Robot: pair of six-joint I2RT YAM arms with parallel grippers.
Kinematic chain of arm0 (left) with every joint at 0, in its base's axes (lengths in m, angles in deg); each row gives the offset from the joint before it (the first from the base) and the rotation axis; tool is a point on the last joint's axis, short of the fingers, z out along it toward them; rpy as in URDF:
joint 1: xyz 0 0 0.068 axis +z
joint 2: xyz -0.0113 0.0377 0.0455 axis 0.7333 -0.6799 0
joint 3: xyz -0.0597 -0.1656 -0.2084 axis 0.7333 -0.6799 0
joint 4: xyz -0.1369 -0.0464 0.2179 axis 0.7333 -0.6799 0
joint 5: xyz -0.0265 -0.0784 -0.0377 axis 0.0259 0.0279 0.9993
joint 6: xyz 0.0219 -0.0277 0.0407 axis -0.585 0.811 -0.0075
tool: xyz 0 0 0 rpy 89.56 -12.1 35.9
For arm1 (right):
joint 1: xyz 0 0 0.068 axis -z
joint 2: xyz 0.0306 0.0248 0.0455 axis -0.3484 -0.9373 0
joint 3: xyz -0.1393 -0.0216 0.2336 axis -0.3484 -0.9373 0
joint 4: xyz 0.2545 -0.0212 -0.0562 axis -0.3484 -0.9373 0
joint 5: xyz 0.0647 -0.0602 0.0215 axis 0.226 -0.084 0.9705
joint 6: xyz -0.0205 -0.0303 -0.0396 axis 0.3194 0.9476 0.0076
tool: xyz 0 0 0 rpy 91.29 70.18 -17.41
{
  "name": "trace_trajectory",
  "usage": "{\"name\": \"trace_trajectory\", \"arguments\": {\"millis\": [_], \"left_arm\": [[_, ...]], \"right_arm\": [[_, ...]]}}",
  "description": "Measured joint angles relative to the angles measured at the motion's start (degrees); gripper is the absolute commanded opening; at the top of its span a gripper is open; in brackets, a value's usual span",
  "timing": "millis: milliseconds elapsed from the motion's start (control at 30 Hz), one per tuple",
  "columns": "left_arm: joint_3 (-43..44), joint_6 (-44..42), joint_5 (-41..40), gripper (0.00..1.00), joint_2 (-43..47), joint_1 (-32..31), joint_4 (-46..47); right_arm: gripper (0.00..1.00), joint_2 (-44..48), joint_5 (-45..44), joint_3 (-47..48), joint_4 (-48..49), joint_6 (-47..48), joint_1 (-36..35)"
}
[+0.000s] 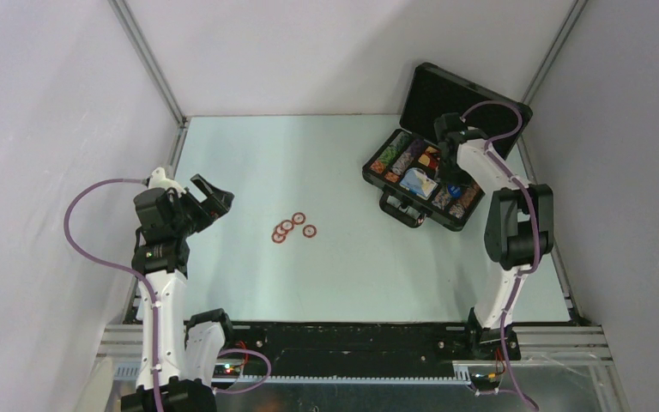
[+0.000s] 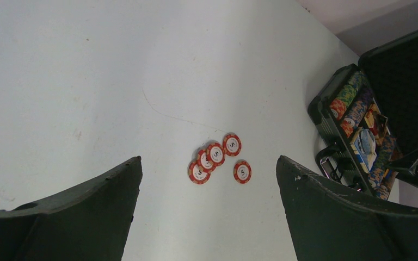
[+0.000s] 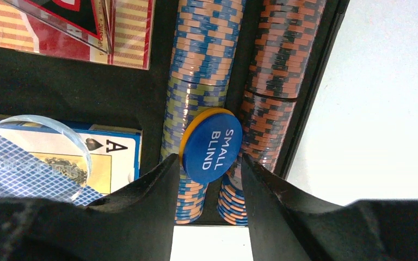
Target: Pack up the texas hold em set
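Note:
The black case [image 1: 402,210] lies open at the back right, its foam-lined lid [image 1: 459,94] raised. Multicoloured chip rows [image 3: 207,49] fill its slots. My right gripper [image 1: 453,184] is down in the case; in the right wrist view its fingers [image 3: 163,190] close on a blue "SMALL BLIND" disc [image 3: 212,145] resting tilted on the chip rows. A red-white card box [image 3: 130,32] lies at the top left. Several red-white round chips [image 1: 292,227] lie on the table's middle. My left gripper [image 1: 210,199] is open and empty, raised to their left; the chips [image 2: 216,155] show between its fingers.
A blue ace-faced card deck [image 3: 114,152] with a clear round disc [image 3: 32,157] on it lies in the case beside the chip rows. The case handle [image 2: 332,163] faces the table's middle. Grey walls close in the table on three sides.

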Motion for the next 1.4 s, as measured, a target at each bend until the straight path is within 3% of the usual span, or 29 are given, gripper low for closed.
{"name": "trace_trajectory", "arguments": {"millis": [100,767,933,1033,1400], "left_arm": [[0.0,0.0,0.0,0.97,-0.1,0.0,0.0],[0.0,0.0,0.4,0.97,-0.5,0.1,1.2],[0.0,0.1,0.4,0.97,-0.5,0.1,1.2],[0.0,0.1,0.4,0.97,-0.5,0.1,1.2],[0.0,0.1,0.4,0.97,-0.5,0.1,1.2]], "right_arm": [[0.48,-0.3,-0.4,0.0,0.0,0.0,0.0],[0.22,-0.4,-2.9,-0.4,0.3,0.0,0.7],[0.13,0.3,-3.1,-1.1,0.3,0.1,1.0],[0.00,1.2,-3.3,-1.4,0.3,0.1,1.1],[0.00,8.9,-1.0,-2.7,3.3,-0.2,1.8]]}}
